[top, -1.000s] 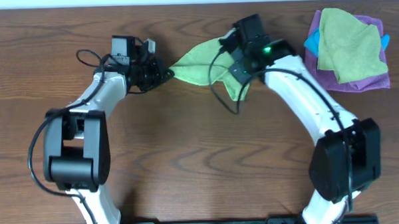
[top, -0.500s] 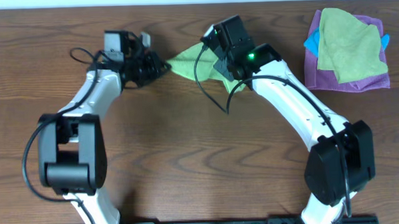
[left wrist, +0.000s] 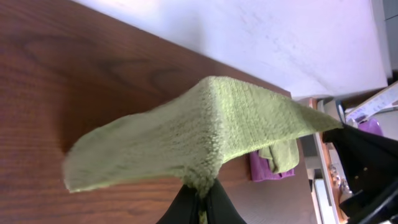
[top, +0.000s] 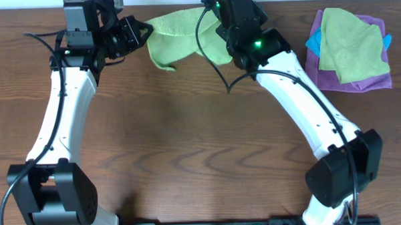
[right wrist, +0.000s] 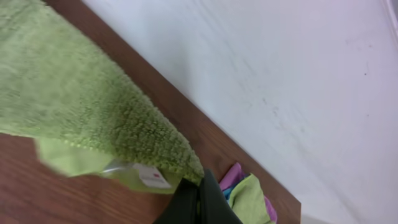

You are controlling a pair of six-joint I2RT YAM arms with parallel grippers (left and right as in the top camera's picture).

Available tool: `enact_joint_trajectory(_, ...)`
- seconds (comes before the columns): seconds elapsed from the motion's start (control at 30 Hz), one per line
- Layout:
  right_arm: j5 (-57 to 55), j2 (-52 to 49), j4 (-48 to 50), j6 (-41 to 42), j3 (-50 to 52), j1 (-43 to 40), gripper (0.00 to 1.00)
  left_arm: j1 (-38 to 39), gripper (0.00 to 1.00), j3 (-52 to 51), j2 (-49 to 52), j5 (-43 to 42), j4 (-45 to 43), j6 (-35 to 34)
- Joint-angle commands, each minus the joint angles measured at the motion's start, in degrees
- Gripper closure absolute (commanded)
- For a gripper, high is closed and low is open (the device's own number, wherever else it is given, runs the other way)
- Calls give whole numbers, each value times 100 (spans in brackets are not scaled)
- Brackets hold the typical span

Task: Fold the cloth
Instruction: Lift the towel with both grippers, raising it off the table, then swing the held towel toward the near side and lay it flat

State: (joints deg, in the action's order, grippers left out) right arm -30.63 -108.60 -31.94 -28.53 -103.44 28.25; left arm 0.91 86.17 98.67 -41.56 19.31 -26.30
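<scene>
At the near edge of each wrist view, the left gripper (left wrist: 199,202) and right gripper (right wrist: 198,196) are clamped on separate corners of the cloth (top: 176,32). They hold it raised over the far side of the table (top: 188,139), likely to spread it flat. Farther right, spare cloths (top: 351,47) lie in a pile.

- The left gripper (left wrist: 199,200), at the bottom edge, pinches a corner of the bright green cloth (left wrist: 205,130) between dark fingers
- The cloth spreads above the wooden table (left wrist: 74,74), its far corner reaching a black robot part (left wrist: 367,162) at right
- Beyond it lie a purple cloth (left wrist: 256,168) and a duller green cloth (left wrist: 283,154), with a white wall (left wrist: 280,37) behind
</scene>
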Motion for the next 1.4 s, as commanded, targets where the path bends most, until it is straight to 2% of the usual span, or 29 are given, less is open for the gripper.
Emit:
enact_joint_trajectory(0.0, -131, 179, -129, -90, -109, 72, 99, -155, 94, 35, -22, 46, 74, 210)
enact_joint_trajectory(0.23, -127, 184, -1182, 61, -109, 223, 98, -212, 94, 35, -22, 177, 793, 658)
enact_joint_trajectory(0.5, -444, 216, -55, 15, -118, 173, 99, -249, 94, 37, -22, 236, 76, 544)
enact_joint_trajectory(0.67, -573, 225, 680, -162, -120, 210, 99, -238, 94, 39, -22, -31, -638, 153)
enact_joint_trajectory(1.0, -1283, 264, 221, -188, -120, 485, 99, -240, 94, 39, -24, -376, -363, 258)
enact_joint_trajectory(1.07, -1283, 264, 13, -170, -120, 522, 99, -238, 94, 39, -24, -428, -170, 382)
enact_joint_trajectory(1.17, -1222, 264, -505, 31, -120, 560, 99, -238, 94, 39, -22, -455, 573, 743)
enact_joint_trajectory(1.23, -925, 264, -1099, 459, -120, 586, 99, -238, 94, 39, -22, -514, 1318, 940)
enact_joint_trajectory(1.37, -411, 264, -1939, 1084, -120, 588, 99, -238, 94, 39, -22, -769, 2253, 1244)
